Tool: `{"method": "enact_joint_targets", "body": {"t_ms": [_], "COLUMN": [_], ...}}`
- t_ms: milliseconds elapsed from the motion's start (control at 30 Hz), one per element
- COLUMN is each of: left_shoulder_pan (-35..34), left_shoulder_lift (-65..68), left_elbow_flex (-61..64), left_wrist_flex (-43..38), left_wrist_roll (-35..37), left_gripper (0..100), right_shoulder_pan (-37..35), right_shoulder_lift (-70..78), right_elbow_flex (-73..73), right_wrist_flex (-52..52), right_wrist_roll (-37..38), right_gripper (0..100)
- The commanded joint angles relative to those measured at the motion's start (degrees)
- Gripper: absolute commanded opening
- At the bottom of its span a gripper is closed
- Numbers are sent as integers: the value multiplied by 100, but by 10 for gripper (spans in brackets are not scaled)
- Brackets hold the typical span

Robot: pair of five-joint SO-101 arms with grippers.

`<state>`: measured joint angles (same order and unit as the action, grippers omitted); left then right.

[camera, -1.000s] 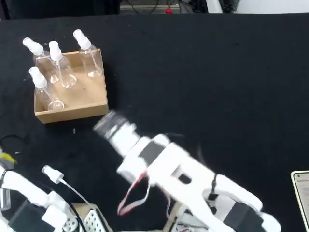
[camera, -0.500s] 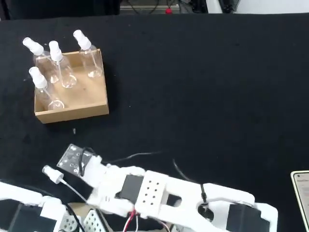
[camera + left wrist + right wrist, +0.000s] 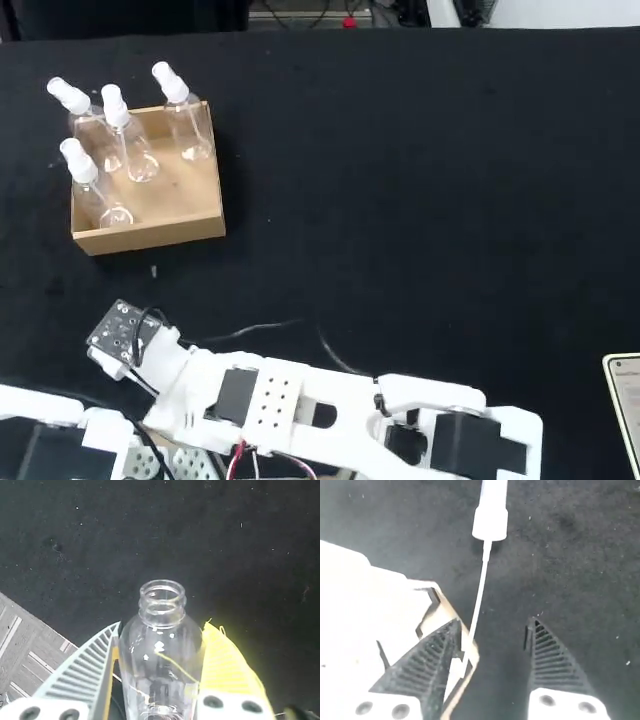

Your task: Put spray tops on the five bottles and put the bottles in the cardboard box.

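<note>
The spray top (image 3: 490,516) is lying on the black table (image 3: 430,180) with its thin dip tube (image 3: 479,587) running back between the fingers of the right gripper (image 3: 493,625), which are standing well apart and gripping nothing; the tube is sitting much closer to one finger than to the other. Beside it, the left gripper (image 3: 162,627) is clamping the last bottle (image 3: 160,655) around its shoulder, with the open neck pointing away from the wrist and nothing over it; whether the bottle is standing fully upright cannot be told from here. Farther out, the cardboard box (image 3: 150,235) is sitting at the far left of the table, and four capped bottles (image 3: 130,150) are standing inside it. The step in hand looks like picking up the spray top. To do it well, the right gripper should probably be shifting sideways until the tube is lying centred between the fingers, or sliding forward to take the stiffer collar, because the tube is looking thin and likely to bend or slip. A gentle close and a slow lift would be keeping the tube straight for threading into the waiting neck, while the left gripper is holding the bottle firm.
</note>
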<state>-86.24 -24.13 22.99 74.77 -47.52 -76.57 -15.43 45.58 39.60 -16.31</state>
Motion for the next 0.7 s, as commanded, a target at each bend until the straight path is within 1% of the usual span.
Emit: {"method": "enact_joint_targets", "body": {"t_ms": [0,467,667], "left_shoulder_pan": [-31,-48,-48], "left_shoulder_lift": [-44,-88,-97], "left_elbow_flex": [-391,-391,-391], "left_wrist_flex": [-70,-88,-88], "left_wrist_roll": [62,44,35], "left_gripper": [102,102,102], "right_shoulder_pan": [-44,-167,-167], "right_shoulder_lift": [-4,13,620], "right_elbow_flex": [-330,-277,-242], "right_wrist_flex": [53,53,-211], "right_wrist_roll": [-88,-79,-79], "right_gripper": [208,209,211]}}
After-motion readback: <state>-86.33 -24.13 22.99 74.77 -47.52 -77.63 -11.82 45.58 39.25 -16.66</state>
